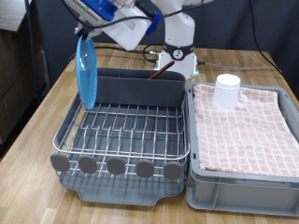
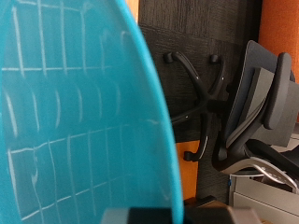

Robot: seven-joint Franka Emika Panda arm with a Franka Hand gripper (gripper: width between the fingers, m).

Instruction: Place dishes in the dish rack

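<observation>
One round, glossy light-blue plate [image 1: 86, 71] hangs upright in the pincer [image 1: 82, 35], clamped, over the wire-gridded dish rack [image 1: 121, 131].

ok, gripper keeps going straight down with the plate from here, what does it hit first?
Probably the dish rack's wire grid: the light-blue plate hangs on edge from the gripper, its lower rim just above the grid near the exterior view's left wall. Depth is unclear.

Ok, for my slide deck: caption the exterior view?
Hand holds light-blue plate upright over dish rack; white mug waits on cloth-lined crate.
</observation>
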